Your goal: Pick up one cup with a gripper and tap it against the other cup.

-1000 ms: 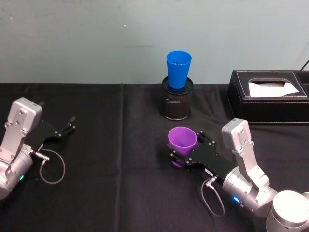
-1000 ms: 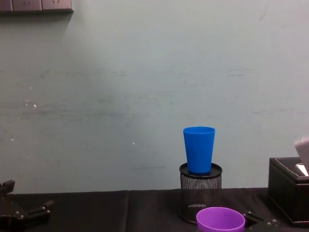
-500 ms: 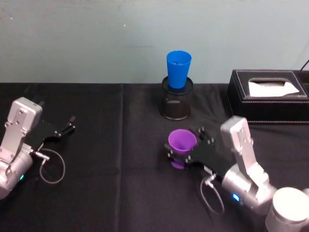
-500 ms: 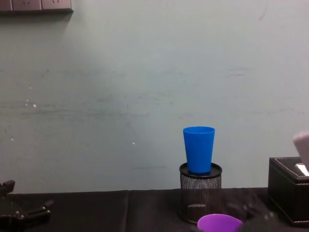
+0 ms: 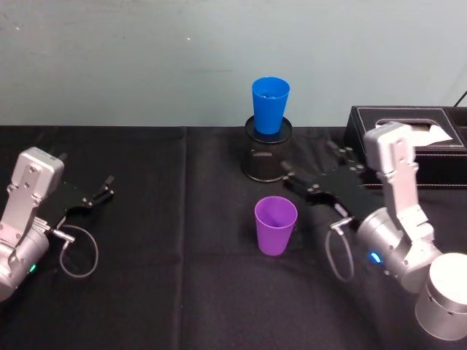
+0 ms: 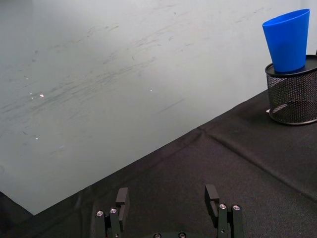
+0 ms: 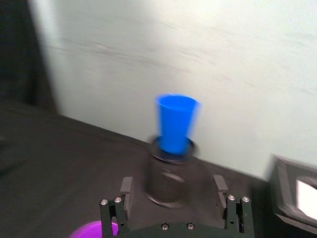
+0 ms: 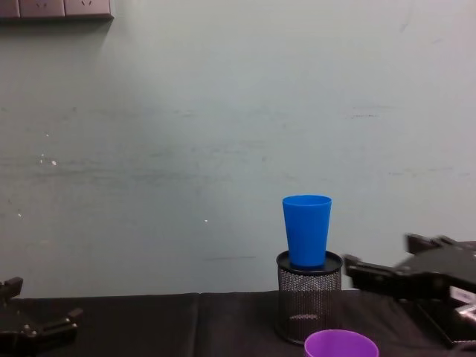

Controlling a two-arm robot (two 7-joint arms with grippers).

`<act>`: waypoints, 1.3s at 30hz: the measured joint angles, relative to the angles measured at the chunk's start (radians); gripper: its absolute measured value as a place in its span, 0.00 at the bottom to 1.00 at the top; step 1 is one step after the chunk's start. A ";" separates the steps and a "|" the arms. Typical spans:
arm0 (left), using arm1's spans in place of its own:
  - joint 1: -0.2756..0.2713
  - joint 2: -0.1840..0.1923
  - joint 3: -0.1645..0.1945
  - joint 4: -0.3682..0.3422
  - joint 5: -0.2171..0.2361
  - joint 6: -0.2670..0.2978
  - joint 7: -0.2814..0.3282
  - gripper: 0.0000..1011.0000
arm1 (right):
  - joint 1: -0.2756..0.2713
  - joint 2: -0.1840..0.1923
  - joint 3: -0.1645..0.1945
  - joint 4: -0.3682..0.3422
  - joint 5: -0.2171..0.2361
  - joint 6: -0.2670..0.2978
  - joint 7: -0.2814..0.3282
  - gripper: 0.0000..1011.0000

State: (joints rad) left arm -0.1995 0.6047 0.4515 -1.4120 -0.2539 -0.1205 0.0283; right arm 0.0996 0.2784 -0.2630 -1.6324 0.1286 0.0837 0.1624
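The purple cup stands upright on the black table, with nothing touching it; its rim shows low in the chest view. The blue cup sits upright on top of a black mesh pen holder behind it. My right gripper hangs open and empty above the table, behind and to the right of the purple cup, beside the holder. The right wrist view looks between its fingers at the blue cup. My left gripper rests open at the far left.
A black tissue box stands at the back right, just behind my right arm. The wall runs close behind the holder. Black cloth covers the table between the two arms.
My right gripper has let go of the purple cup, risen and swung back and right toward the pen holder. The cup now stands alone. The left arm has not moved.
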 joint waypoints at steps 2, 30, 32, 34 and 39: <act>0.000 0.000 0.000 0.000 0.000 0.000 0.000 0.99 | -0.018 -0.020 0.032 0.001 -0.002 0.024 -0.046 0.99; 0.000 0.000 0.000 0.000 0.000 0.000 0.000 0.99 | -0.032 -0.072 0.087 0.101 -0.006 0.029 -0.090 0.99; 0.000 0.000 0.000 0.000 0.000 0.000 0.000 0.99 | -0.032 -0.071 0.086 0.100 -0.006 0.029 -0.090 0.99; 0.000 0.000 0.000 0.000 0.000 0.000 0.000 0.99 | -0.032 -0.071 0.086 0.099 -0.005 0.029 -0.090 0.99; 0.000 0.000 0.000 0.000 0.000 0.000 0.000 0.99 | -0.033 -0.071 0.086 0.097 -0.005 0.029 -0.090 0.99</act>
State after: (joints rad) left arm -0.1995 0.6047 0.4514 -1.4120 -0.2539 -0.1205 0.0283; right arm 0.0671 0.2075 -0.1770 -1.5351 0.1237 0.1131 0.0729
